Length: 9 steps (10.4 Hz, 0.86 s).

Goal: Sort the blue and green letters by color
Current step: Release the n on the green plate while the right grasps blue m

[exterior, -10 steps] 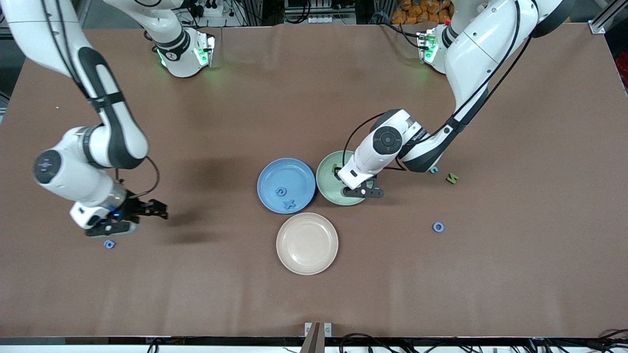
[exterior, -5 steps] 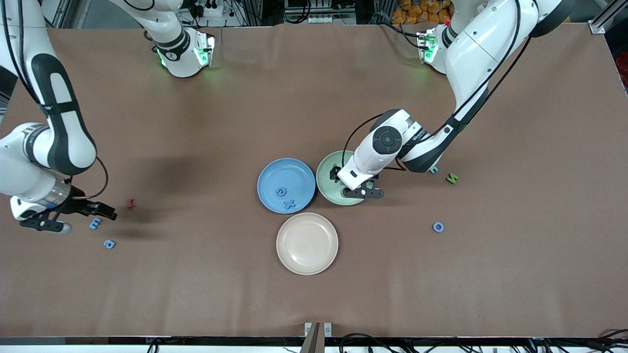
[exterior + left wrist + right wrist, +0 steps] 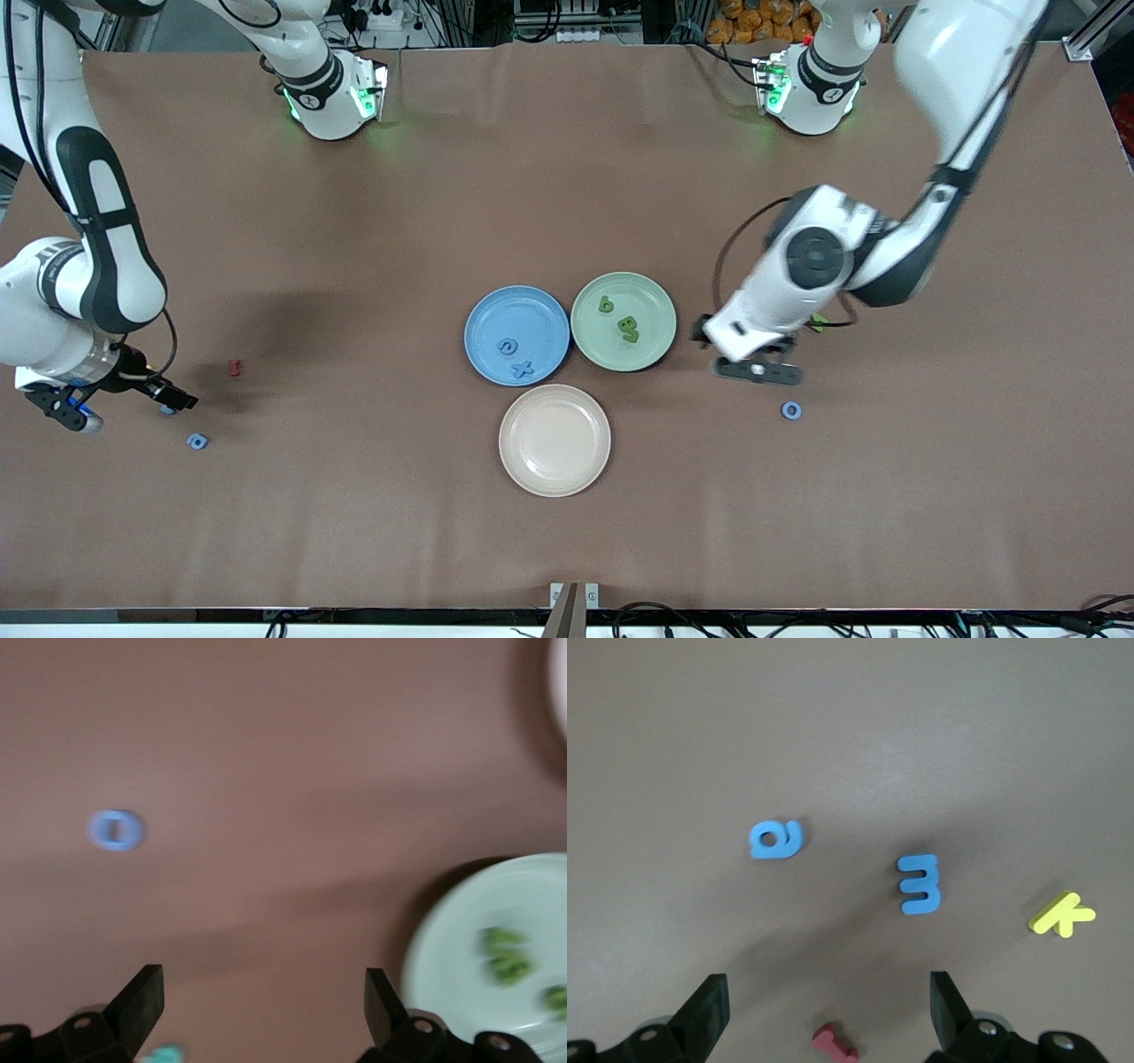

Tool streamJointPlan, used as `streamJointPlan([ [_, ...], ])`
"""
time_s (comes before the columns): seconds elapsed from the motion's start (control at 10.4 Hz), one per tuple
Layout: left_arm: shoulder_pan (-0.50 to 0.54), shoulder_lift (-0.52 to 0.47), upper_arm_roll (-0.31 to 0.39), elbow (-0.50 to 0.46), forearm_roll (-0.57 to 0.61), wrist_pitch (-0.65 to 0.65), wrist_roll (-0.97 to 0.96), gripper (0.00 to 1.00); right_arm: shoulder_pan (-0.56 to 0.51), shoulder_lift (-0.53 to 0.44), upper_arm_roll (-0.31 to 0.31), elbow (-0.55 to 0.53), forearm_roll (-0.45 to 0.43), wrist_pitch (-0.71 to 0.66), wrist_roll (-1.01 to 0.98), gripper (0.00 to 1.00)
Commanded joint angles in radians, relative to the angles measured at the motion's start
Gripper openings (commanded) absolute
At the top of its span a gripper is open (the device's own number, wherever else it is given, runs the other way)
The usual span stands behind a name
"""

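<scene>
Two green letters point(image 3: 629, 329) lie in the green plate point(image 3: 654, 297), also seen in the left wrist view point(image 3: 505, 955). Two blue letters point(image 3: 524, 369) lie in the blue plate point(image 3: 496, 310). My left gripper point(image 3: 755, 365) hangs open and empty over bare table beside the green plate point(image 3: 461, 930), close to a blue ring letter point(image 3: 791, 410) point(image 3: 115, 829). A green letter point(image 3: 818, 324) peeks out from under that arm. My right gripper point(image 3: 122, 405) is open and empty over loose blue letters point(image 3: 776, 839) point(image 3: 920, 884) at the right arm's end; one point(image 3: 197, 441) shows in the front view.
An empty beige plate point(image 3: 555, 439) sits nearer the front camera than the two coloured plates. A dark red letter point(image 3: 235, 367) point(image 3: 835, 1043) and a yellow letter point(image 3: 1061, 914) lie by the right gripper. A small teal letter point(image 3: 164, 1052) lies near the left gripper's finger.
The left gripper opened over the green plate, left a second green letter there, and swung toward the left arm's end. The right arm moved outward toward its end of the table.
</scene>
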<state>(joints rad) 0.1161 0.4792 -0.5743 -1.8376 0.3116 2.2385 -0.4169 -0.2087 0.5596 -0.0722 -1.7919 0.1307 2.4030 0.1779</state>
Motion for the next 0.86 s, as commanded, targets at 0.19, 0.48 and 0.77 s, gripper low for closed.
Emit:
streamJointPlan([
  [0.19,0.38,-0.114,-0.177,-0.262,0.012,0.023,0.257,1.0,-0.014,0.103,-0.043,0.129,-0.098,-0.081,0.038,1.0],
  [0.48,0.436,-0.204,-0.191,-0.389,0.017,0.116,0.34,1.0,-0.021,0.137,-0.041,0.129,-0.095,-0.064,0.04,1.0],
  [0.77,0.453,-0.232,-0.191,-0.423,0.017,0.144,0.468,0.92,-0.023,0.158,-0.041,0.128,-0.098,-0.019,0.04,1.0],
])
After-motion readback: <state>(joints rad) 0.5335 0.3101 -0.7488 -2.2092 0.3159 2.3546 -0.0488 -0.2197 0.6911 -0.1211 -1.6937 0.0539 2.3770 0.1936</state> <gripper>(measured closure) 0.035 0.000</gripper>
